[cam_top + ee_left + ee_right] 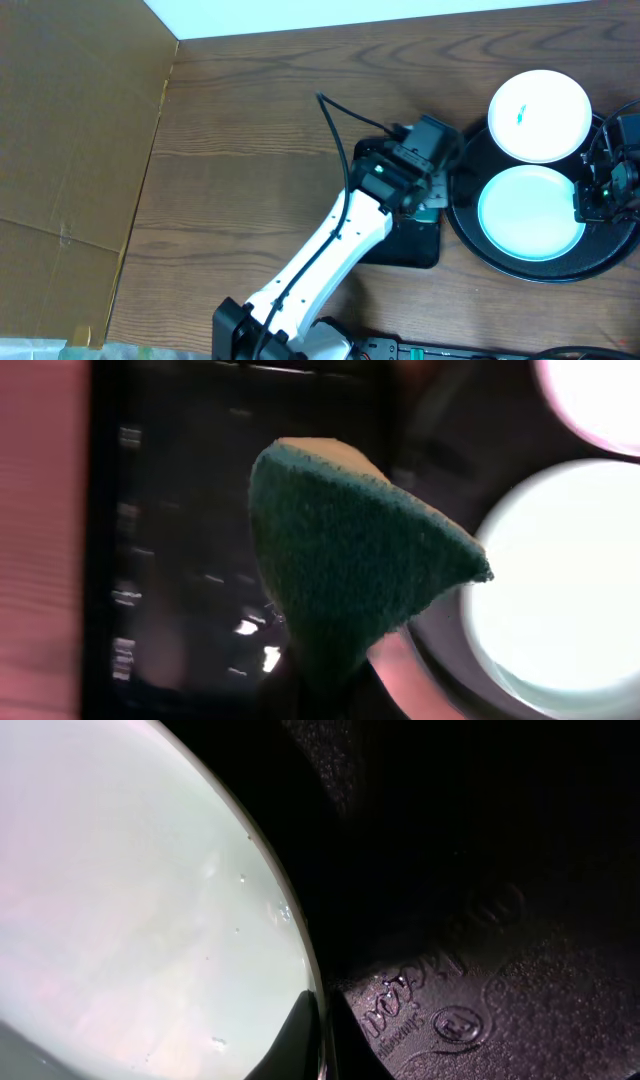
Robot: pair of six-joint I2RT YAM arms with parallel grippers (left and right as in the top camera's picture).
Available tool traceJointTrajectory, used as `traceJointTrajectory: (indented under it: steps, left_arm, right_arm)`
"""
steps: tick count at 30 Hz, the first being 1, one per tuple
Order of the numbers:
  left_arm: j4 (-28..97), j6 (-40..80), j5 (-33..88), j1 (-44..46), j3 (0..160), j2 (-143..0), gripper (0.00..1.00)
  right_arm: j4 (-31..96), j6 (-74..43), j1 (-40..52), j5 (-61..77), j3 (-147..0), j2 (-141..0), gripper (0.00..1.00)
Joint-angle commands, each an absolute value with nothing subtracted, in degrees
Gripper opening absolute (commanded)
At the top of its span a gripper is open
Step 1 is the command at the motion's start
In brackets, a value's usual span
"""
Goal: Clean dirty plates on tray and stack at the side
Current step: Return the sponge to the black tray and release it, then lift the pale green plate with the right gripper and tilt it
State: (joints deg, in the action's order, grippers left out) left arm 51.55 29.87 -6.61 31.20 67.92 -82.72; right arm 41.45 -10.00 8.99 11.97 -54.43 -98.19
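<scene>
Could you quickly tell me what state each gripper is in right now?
Left gripper: closed on the wedge-shaped teal-green sponge.
Right gripper: at the round glossy white plate rim; cannot be told.

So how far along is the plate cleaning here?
Done: no stack shows beside the round tray. In hand: the left claw grips a green sponge over the small rectangular tray; the right claw sits at the rim of the near plate. Left: the far plate bears a teal smear; wiping and stacking remain.
</scene>
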Motion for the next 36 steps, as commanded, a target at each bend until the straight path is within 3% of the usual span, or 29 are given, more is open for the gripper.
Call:
traceJointTrajectory:
  steps: [1,7,13,19,20,21,30,36]
  left_arm:
    - [49.0,26.5,-13.2,28.3,63.1,-86.0,0.07]
    - [40.7,25.7,-10.8,23.4,57.9,-93.8,0.07]
    - [40.2,25.7,-6.2,20.9,58.4,-92.8,0.39]
    - [43.1,25.3,1.1,19.0,60.0,-83.9,0.46]
    - [43.7,25.3,1.7,18.7,60.2,-81.6,0.5]
    - [44.1,25.3,2.0,18.5,60.3,-79.8,0.53]
    - [48.8,22.5,1.9,17.8,60.3,-60.2,0.77]
    - [50.6,22.5,2.0,17.8,60.3,-54.0,0.79]
  right_arm:
    - [41.0,-9.1,9.1,10.8,-54.5,-99.0,0.01]
    - [41.1,-9.1,9.1,10.8,-54.5,-99.0,0.01]
    - [41.1,-9.1,9.1,10.8,-54.5,-99.0,0.01]
    - [39.0,-9.2,9.1,10.8,-54.5,-99.0,0.13]
    - [38.7,-9.8,9.1,11.0,-54.5,-99.0,0.03]
    - [38.6,-10.8,9.1,11.4,-54.5,-99.0,0.01]
    - [38.5,-13.3,9.1,23.0,-54.7,-95.7,0.01]
    - [38.5,-13.3,9.1,23.0,-54.8,-88.8,0.01]
